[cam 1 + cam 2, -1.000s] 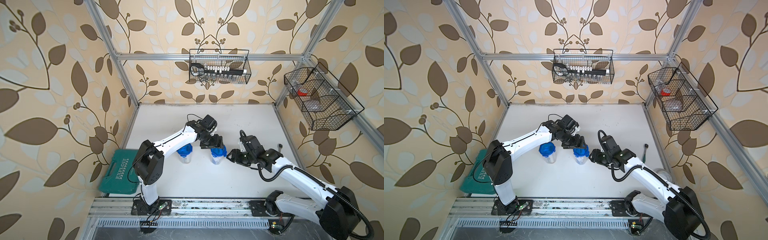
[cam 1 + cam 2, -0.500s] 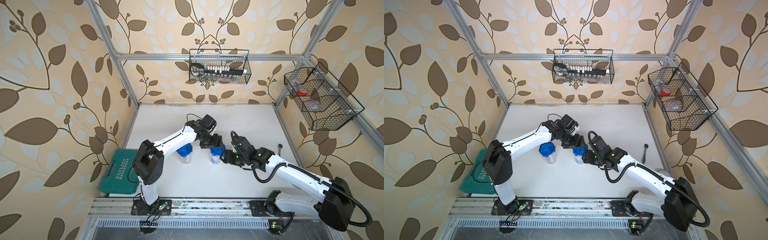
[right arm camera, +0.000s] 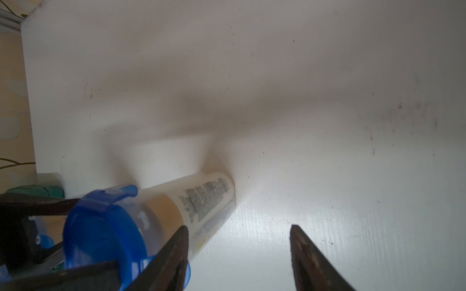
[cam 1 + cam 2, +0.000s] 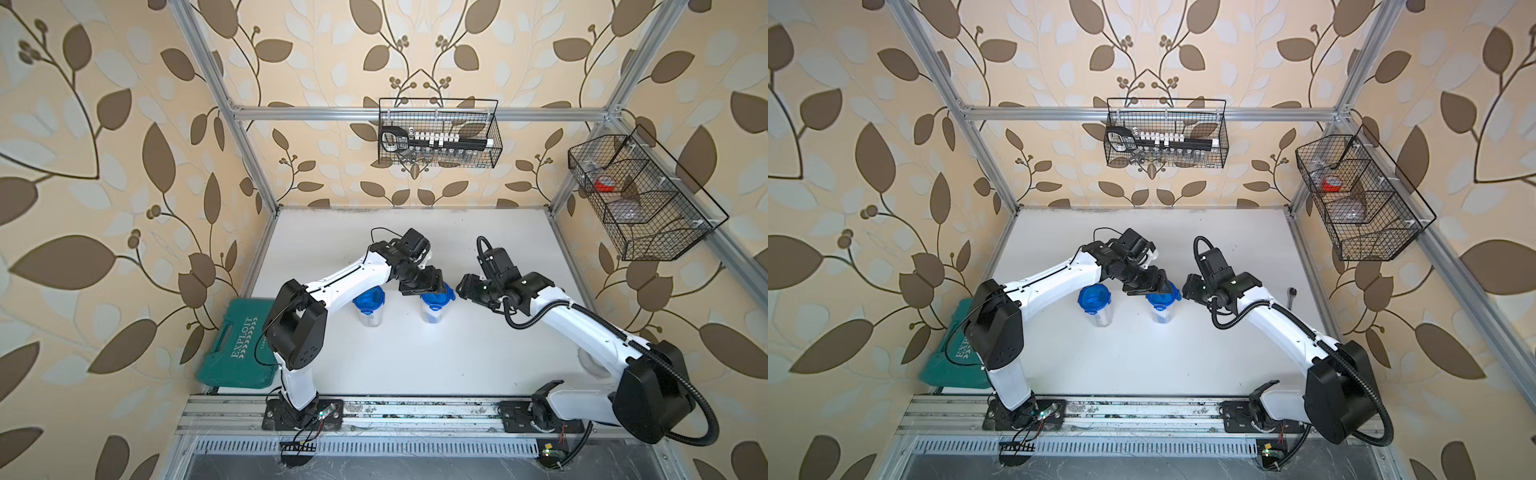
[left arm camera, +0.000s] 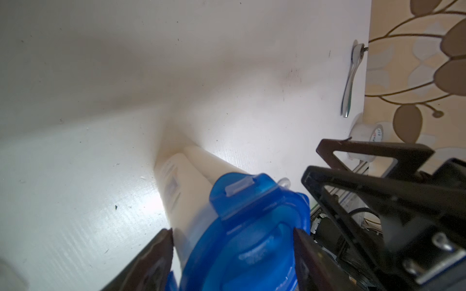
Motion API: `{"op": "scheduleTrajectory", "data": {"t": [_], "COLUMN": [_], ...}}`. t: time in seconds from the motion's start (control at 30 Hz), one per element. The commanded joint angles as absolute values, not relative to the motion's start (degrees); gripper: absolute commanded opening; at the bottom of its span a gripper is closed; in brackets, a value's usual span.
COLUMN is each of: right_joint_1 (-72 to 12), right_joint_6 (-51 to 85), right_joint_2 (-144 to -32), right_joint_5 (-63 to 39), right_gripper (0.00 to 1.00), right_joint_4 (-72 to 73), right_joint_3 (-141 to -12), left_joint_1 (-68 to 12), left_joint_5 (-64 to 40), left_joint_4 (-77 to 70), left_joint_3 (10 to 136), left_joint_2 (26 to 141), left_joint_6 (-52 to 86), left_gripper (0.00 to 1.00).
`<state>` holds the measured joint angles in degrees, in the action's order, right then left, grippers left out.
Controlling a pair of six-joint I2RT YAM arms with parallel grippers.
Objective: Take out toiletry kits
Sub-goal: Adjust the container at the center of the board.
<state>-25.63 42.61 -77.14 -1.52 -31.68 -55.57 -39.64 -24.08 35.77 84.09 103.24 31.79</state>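
Two lidded jars (image 4: 432,305) upright, long axes vertical.

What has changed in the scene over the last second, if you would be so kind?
The right gripper swung in toward the right-hand jar half a second ago, then drew back slightly; it now sits open beside the blue lid, holding nothing. The left gripper stayed straddling that lid, its jaws narrowing a little. Both jars, including the left one, stayed upright and closed in place.
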Motion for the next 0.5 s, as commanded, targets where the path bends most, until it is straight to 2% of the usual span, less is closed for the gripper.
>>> {"op": "scheduleTrajectory", "data": {"t": [0.0,0.23,0.47], "right_joint_1": [-24.7,-25.1,-34.6], "right_joint_6": [39.0,36.7,39.4], "right_joint_2": [-79.6,-71.6,-67.2], "right_joint_5": [-3.9,-1.7,1.0], "right_gripper": [0.62,0.63,0.71], "right_joint_4": [-33.4,-40.2,-41.4], "right_joint_3": [-58.9,-55.8,-52.5], "left_joint_1": [-39.6,-38.1,-38.1], "left_joint_5": [-25.5,-25.6,-25.5], "left_joint_4": [37.8,36.5,37.4], "left_joint_3": [82.1,83.5,84.1], "left_joint_2": [102.6,102.1,100.2], "left_joint_6": [34.1,38.4,38.0], "left_gripper": [0.74,0.76,0.77]}}
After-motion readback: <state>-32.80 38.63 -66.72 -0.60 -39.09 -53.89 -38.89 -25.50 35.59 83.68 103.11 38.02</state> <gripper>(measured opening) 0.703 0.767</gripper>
